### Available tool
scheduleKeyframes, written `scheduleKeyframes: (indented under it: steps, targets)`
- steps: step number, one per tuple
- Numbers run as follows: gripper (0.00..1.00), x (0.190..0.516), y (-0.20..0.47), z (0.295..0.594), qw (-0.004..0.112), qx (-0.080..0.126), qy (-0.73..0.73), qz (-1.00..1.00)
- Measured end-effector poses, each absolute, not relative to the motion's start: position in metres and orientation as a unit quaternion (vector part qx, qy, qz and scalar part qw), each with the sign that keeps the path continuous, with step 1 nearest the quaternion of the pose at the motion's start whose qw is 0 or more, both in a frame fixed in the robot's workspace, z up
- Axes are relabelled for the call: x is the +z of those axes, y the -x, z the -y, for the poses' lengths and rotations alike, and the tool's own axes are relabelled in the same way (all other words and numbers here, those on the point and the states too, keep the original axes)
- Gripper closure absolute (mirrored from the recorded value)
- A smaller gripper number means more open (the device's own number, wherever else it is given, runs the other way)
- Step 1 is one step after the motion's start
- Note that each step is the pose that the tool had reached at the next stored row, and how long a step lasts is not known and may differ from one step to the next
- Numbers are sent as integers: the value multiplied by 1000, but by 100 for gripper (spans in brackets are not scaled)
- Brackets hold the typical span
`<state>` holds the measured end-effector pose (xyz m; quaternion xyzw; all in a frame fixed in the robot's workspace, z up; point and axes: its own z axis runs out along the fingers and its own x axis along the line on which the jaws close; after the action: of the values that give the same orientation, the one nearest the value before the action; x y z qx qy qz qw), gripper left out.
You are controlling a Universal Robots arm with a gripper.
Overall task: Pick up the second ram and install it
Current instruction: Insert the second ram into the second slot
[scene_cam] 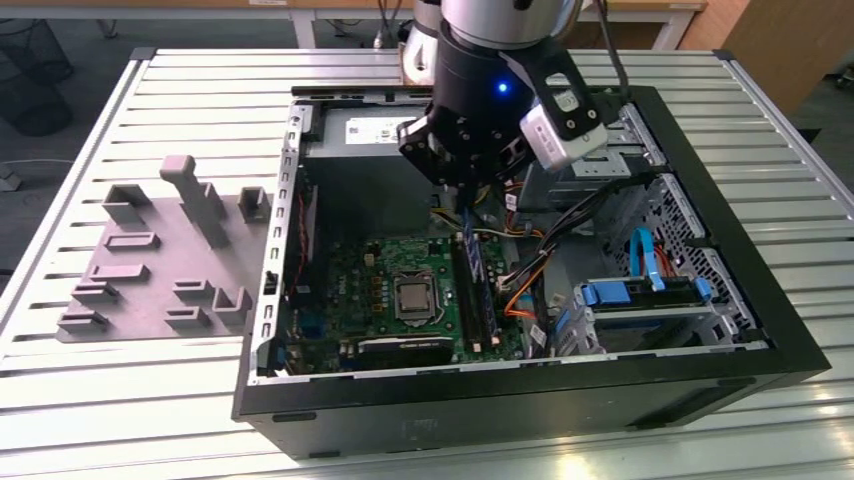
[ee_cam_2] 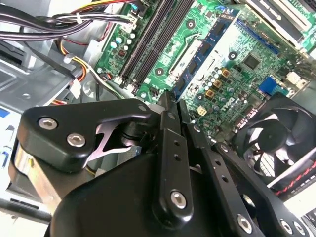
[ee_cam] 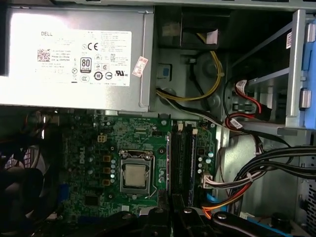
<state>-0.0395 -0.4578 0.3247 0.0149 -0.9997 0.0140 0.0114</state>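
Gripper: the gripper (ee_cam_2: 171,101) is hanging inside the open case (scene_cam: 747,330), right over the slots (ee_cam: 177,158); in the second wrist view its black metal fingers (ee_cam_2: 168,143) are lying nearly flat against each other, and the ram board is sticking out from between their tips.
Ram: the ram (scene_cam: 478,295) is hanging on edge above the slot row beside the CPU socket (ee_cam: 135,175), held in the fingertips; it is not yet in its slot.
Handling: I am judging it light, thin and stiff along its length, but brittle under twisting, with smooth faces that are likely slipping easily between metal pads.
Hold: the best grip is looking like the two flat faces near the middle of the long top edge, staying clear of the contact edge.
Ram surface: dark bluish-green board with flat black chips in a row.
Slots: long, narrow, black plastic, running parallel and close together.
Motherboard: the motherboard (ee_cam: 89,148) is showing a green, matte surface studded with small cylinders and shiny metal parts.
Cables: bundled rubbery cables (ee_cam: 266,163) are curving just beside the slots.
Fixture: a grey plate (scene_cam: 147,260) with upright blocks is sitting on the ribbed metal table (scene_cam: 200,80), well apart from the gripper.
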Motion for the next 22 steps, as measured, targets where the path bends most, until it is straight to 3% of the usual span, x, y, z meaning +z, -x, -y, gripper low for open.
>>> scheduleKeyframes:
  steps: [22]
  targets:
    - [86,285,39,467,12,14,-15,1000]
